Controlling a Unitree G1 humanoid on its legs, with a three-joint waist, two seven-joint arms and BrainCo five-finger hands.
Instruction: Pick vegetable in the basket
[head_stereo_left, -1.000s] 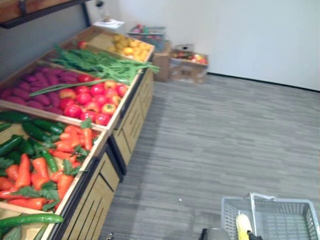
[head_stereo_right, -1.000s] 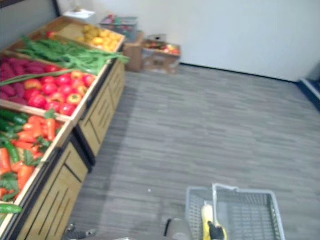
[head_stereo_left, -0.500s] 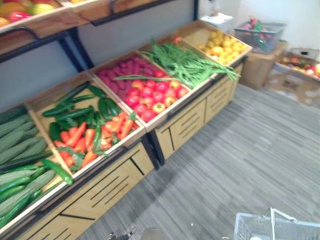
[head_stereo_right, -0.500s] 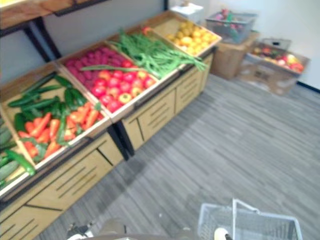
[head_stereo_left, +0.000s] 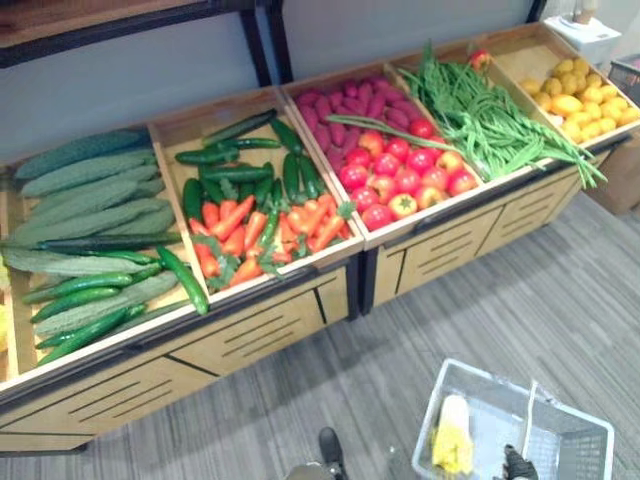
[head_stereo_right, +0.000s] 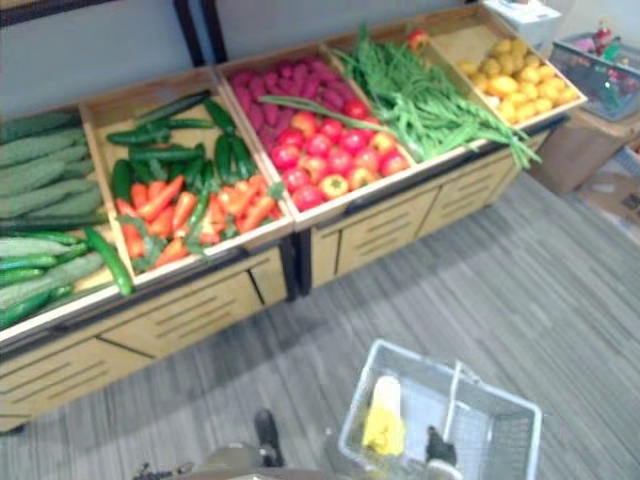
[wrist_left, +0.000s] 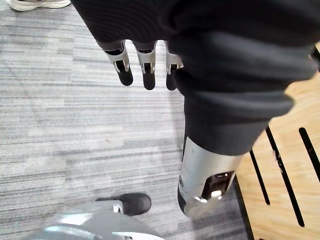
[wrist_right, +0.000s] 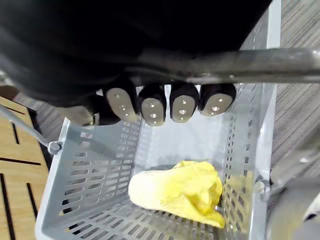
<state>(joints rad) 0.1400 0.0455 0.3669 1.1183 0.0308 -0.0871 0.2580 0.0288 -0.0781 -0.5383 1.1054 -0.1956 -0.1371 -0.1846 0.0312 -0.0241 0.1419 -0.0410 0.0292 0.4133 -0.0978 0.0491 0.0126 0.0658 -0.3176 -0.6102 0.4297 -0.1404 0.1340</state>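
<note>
Right hand (wrist_right: 170, 102) grips the basket (wrist_right: 75, 190) handle (wrist_right: 240, 65), a yellow vegetable (wrist_right: 177, 192) inside, while left hand (wrist_left: 145, 65) hangs slack-fingered over open floor (wrist_left: 60, 125) beside the stand (head_stereo_left: 270, 330).

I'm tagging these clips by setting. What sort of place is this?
Probably a grocery store's produce section, or a mock-up of one: slanted wooden bins hold cucumbers, carrots and tomatoes, and a grey shopping basket is alongside.
</note>
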